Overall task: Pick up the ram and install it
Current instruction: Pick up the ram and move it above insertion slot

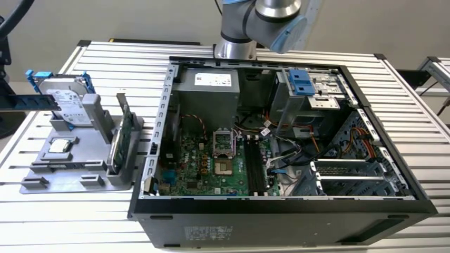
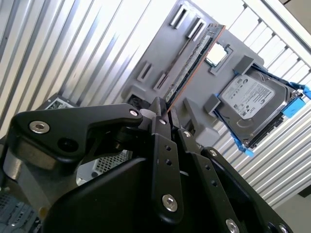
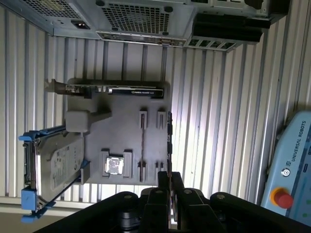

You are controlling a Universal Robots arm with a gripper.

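The gripper (image 2: 165,110) (image 3: 169,175) is shut tight. Its two black fingers (image 2: 158,127) pinch one end of the ram (image 2: 194,63) (image 3: 168,141). The ram is a long, thin stick, and it sticks straight out from the fingertips, away from the arm. In the second wrist view you can see its flat side with a row of dark chips and a coppery edge. In the first wrist view you see it edge-on, like a thin dark line.

Past the ram lies a gray tray (image 2: 155,58) (image 3: 121,131) (image 1: 70,158). In the first wrist view the ram lines up with one long side of the tray, just beside a pair of small slots (image 3: 161,119). It does not sit in them.

A small square chip (image 2: 217,55) (image 3: 115,166) (image 1: 60,146) rests in the tray. A silver hard drive (image 2: 252,102) (image 3: 58,165) (image 1: 70,105) with blue rails leans at the tray's far end from the ram. A green card (image 3: 116,90) (image 1: 123,137) stands on its edge at the side of the tray next to the computer case (image 1: 281,211) (image 3: 141,19).

The case lies open on the ribbed metal table (image 1: 414,132) (image 3: 218,121). Inside it is a green board with long black slots (image 1: 254,163). In the exterior view the arm (image 1: 246,21) rises behind the case.
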